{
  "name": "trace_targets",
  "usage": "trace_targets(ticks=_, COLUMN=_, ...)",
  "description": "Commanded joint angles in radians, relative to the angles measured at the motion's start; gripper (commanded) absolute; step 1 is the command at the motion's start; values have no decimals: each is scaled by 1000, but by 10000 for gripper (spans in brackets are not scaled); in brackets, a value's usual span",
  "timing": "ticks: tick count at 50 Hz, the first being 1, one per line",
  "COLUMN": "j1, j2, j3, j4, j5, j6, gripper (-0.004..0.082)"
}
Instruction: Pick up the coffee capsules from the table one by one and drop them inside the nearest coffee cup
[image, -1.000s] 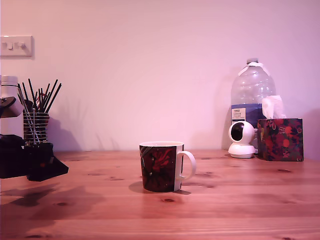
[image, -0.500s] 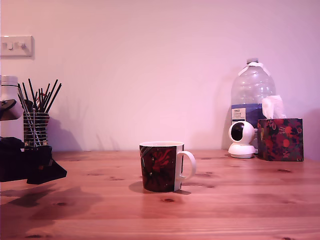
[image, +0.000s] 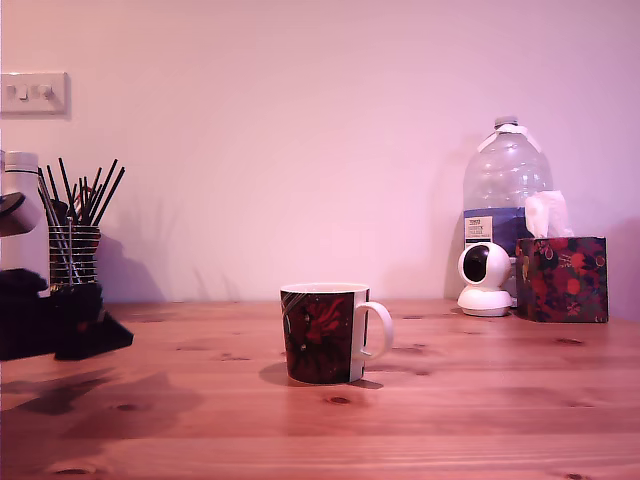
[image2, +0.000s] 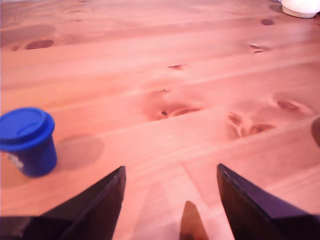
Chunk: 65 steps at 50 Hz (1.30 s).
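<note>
Where the reddish-brown pine tabletop (image: 450, 400) fills the exterior view, near centre: a dark coffee cup (image: 322, 333) with red floral pattern, white rim, white handle turned to the exterior view's right, upright. No capsule visible inside from this low angle; interior hidden.

At the exterior view's far left, low over the wood: the dark bulk of the arm with the tool (image: 92, 330), well apart from the cup, casting a shadow on the boards below. Behind it, a striped holder of black sticks (image: 74, 255), and at the very edge a white bottle (image: 20, 195), partly cut off. On the wall above, a white light switch (image: 32, 92).

At the exterior view's right, against the wall: a large clear water bottle (image: 502, 195) with a part-blue label, a small white round camera (image: 484, 278) just in front of it, and beside that a dark floral tissue box (image: 561, 278) with a white tissue poking out.

In the wrist view: tool (image2: 170, 185) with two dark fingers (image2: 102, 202) spread wide apart, bare knotty wood between them, nothing gripped. Off to one side, outside the span of the fingers: a single bright-blue coffee capsule (image2: 27, 140), standing on the tabletop with its wider lidded end up, a soft shadow beside it, not touching either finger. At the far corner of the same view, a sliver of a white object (image2: 301, 7), too cropped to identify.
</note>
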Motion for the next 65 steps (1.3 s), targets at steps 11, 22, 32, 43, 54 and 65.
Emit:
trace_targets(ticks=11, j1=29, j2=-10, j3=-122, j4=126, j5=-34, j6=-55, gripper=519)
trace_targets(ticks=22, j1=98, j2=-10, j3=-192, j4=197, j5=-74, j6=-119, gripper=519)
trace_targets(ticks=32, j1=159, j2=-10, j3=-200, j4=206, j5=-114, j6=-162, gripper=519)
trace_targets(ticks=43, j1=174, j2=-10, j3=-197, j4=204, j5=-114, j6=-161, gripper=519)
trace_targets(ticks=54, j1=174, j2=-10, j3=-190, j4=204, j5=-114, j6=-159, gripper=519)
trace_targets(ticks=65, j1=174, j2=-9, j3=-144, j4=147, j5=-114, j6=-130, gripper=519)
